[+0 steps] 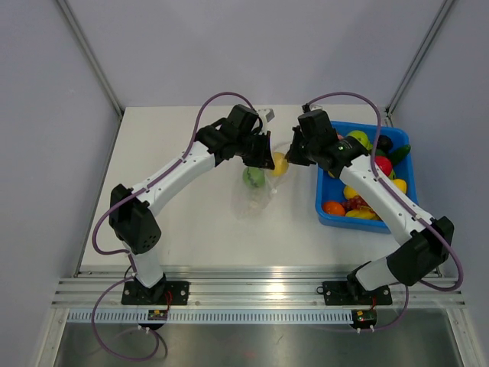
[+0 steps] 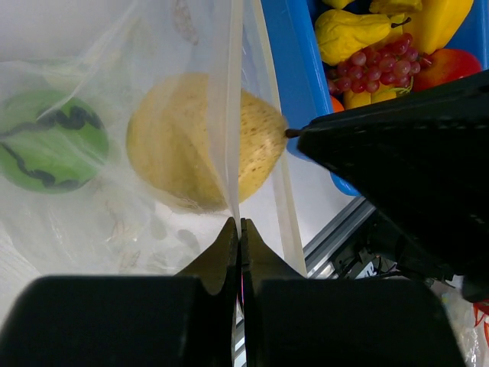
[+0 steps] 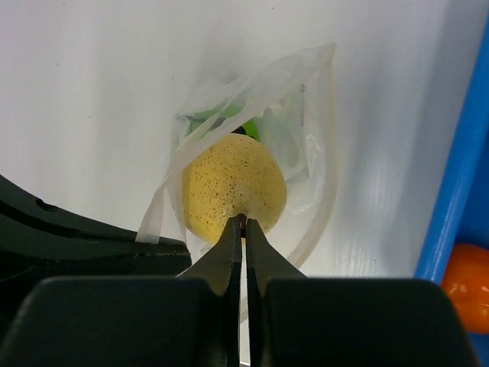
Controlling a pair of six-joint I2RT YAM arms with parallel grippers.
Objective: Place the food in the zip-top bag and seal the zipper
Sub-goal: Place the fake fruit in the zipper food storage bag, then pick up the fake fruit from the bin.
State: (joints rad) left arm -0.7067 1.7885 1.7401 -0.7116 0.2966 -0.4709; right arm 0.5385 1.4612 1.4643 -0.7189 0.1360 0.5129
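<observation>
Left gripper (image 2: pixel 238 223) closed tight on edge of zip-top bag (image 2: pixel 114 222), right gripper (image 3: pixel 243 220) closed, seemingly on stem of pale yellow fruit (image 3: pixel 233 183)

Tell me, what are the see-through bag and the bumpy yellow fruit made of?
The zip-top bag looks like thin, clear plastic film: it crinkles and shows what is inside. The yellow fruit seems to be moulded plastic or foam, matte and pitted with tiny dots; I cannot tell which.

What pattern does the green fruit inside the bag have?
Dark wavy stripes on the green fruit; left wrist view shows it best.
</observation>
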